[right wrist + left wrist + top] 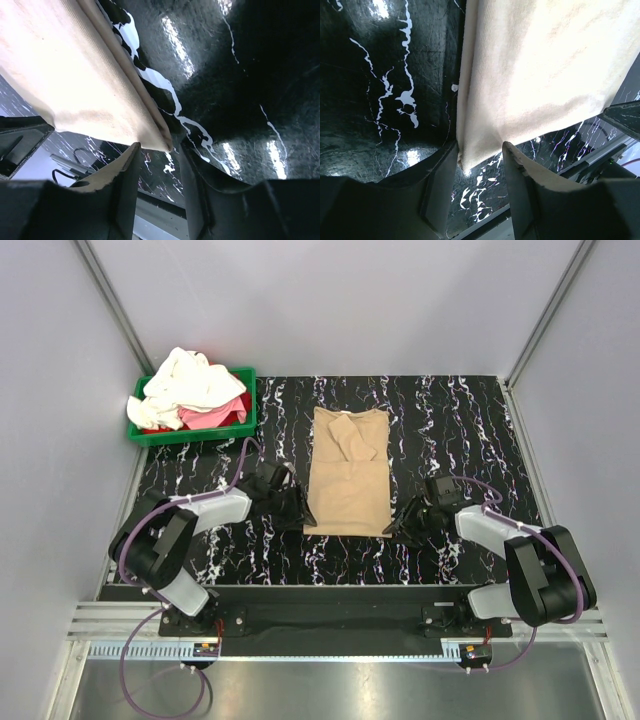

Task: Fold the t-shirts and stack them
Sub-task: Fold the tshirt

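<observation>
At the far left corner of the black marbled table (450,420), a green bin (190,435) is noted. 2 crumpled t-shirts are held in it: the cream-white shirt (190,380) is piled on top, and the pink-red shirt (215,417) is partly covered beneath it.

The left gripper (292,508) is lowered to the table at the near left corner of the tan shirt (348,480). In the left wrist view its 2 fingers (440,170) are seen parted, with the shirt corner (545,65) lying between them and not clamped.

The tan shirt is laid flat mid-table, folded into a long narrow panel running away from the arms. 1 sleeve is turned in over its far half.

The right gripper (405,520) is set at the near right corner. In the right wrist view its jaws (160,150) are likewise spread, and the corner tip of the fabric (65,75) is seen at the mouth of the gap, ungripped.
</observation>
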`<action>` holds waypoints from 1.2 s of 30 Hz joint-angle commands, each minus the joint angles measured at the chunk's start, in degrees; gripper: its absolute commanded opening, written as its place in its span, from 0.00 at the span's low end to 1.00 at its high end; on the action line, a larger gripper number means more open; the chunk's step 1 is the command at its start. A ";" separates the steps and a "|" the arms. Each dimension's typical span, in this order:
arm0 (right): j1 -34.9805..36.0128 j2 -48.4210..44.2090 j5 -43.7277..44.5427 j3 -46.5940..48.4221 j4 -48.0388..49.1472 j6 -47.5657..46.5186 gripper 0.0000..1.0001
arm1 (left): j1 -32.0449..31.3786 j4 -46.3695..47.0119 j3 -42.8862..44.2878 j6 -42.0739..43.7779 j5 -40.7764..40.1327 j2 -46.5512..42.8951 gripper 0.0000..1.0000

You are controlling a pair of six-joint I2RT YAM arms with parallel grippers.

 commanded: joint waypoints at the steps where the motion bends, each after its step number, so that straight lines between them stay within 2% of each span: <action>1: 0.23 -0.30 2.95 -1.78 2.70 0.65 0.43 | -0.94 -3.07 -1.78 1.13 -3.51 0.96 0.49; 4: 0.14 0.22 3.48 -2.31 3.75 0.91 0.36 | -1.30 -4.21 -1.34 1.57 -3.78 0.25 0.49; 9: 0.23 1.10 3.75 -2.84 5.25 0.65 0.16 | -1.82 -5.54 -2.13 1.31 -3.78 -1.41 0.51; 14: 0.14 -2.39 3.22 -4.15 5.42 0.82 0.00 | -2.62 -6.15 -3.27 1.40 -4.66 -1.60 0.53; 32: 0.14 -5.57 3.30 -7.15 5.69 1.18 0.00 | -3.06 -4.66 -4.59 -0.80 -4.75 -0.28 0.36; 35: 0.14 -6.01 3.13 -7.32 5.69 1.18 0.00 | -3.14 -3.52 -4.24 -0.80 -3.52 0.43 0.25; 36: 0.14 -6.54 3.04 -7.41 5.60 1.00 0.00 | -3.23 -3.34 -4.15 -0.89 -3.08 0.34 0.10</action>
